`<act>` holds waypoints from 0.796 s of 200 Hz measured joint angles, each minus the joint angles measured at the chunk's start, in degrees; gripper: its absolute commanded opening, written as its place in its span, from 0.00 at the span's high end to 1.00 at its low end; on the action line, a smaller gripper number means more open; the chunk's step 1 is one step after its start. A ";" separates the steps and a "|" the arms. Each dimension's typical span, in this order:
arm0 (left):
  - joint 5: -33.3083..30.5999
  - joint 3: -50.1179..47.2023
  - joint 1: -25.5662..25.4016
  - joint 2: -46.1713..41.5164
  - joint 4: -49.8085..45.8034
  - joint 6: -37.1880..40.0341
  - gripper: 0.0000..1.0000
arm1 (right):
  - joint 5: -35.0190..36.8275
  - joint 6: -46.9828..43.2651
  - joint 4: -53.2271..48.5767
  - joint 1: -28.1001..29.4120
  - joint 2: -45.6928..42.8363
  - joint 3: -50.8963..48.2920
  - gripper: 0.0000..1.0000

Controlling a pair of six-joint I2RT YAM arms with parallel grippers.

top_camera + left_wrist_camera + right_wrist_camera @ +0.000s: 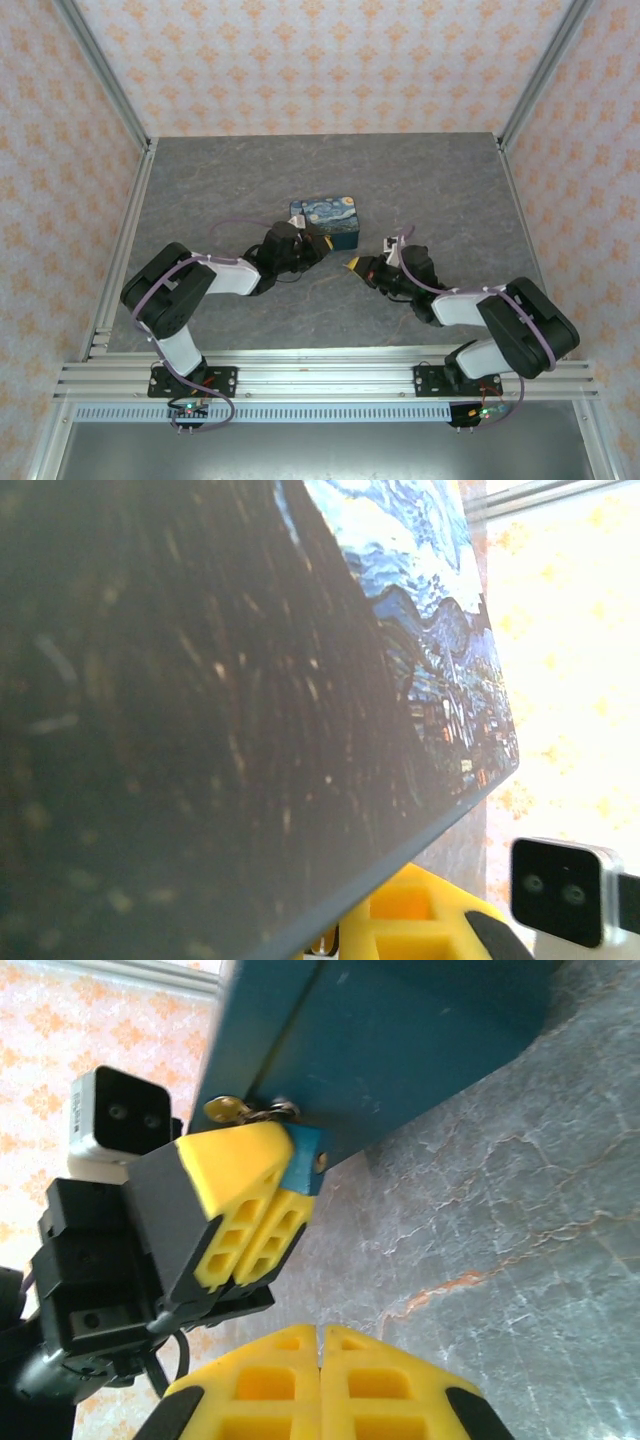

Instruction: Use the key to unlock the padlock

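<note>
Padlock [307, 1160]: a small blue block with a brass-coloured dot on the face turned to the right wrist camera. A silvery loop [283, 1110] sits at its top end.

Position: it lies against the corner of the painted box [420, 1040], just below the seam that runs across the teal side of the box. It is clear of the table [520, 1260]. The box stands near the middle of the table, between the two arms.

Orientation: in the right wrist view the long axis runs up and down the picture. The loop end points up at the box corner and the plain end points down. How this sits against the table surface I cannot tell.

A brass-coloured tab [225, 1110] lies just beside the loop, touching the box edge. Whether it is the key cannot be told.

Left fingers [235, 1175]: yellow, drawn almost together, their tips pinching the side of the padlock. In the left wrist view the dark side of the box lies very close to the lens, with its swirling blue painted face at the upper right.

Right fingers [270, 1380]: pressed fully together with nothing between them. They are near the padlock, not touching it, and point at it from the right of the box
</note>
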 measured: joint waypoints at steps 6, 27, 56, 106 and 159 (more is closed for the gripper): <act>0.22 -0.22 0.00 -0.26 0.42 -0.31 1.00 | 0.44 0.11 0.57 0.00 0.11 -0.31 1.00; 1.05 -1.14 0.26 -0.96 2.38 -1.22 1.00 | 2.21 0.96 2.16 0.00 0.15 -0.96 1.00; 1.73 -1.95 0.48 -1.60 4.68 -3.32 1.00 | 3.80 2.05 3.67 0.00 0.15 -1.03 1.00; 1.95 -2.01 0.74 -2.27 6.95 -7.41 1.00 | 6.40 3.21 6.49 0.00 -0.39 -1.05 1.00; 2.01 -2.05 0.74 -2.27 9.70 -10.64 1.00 | 8.94 4.42 9.33 0.04 -0.55 -1.05 1.00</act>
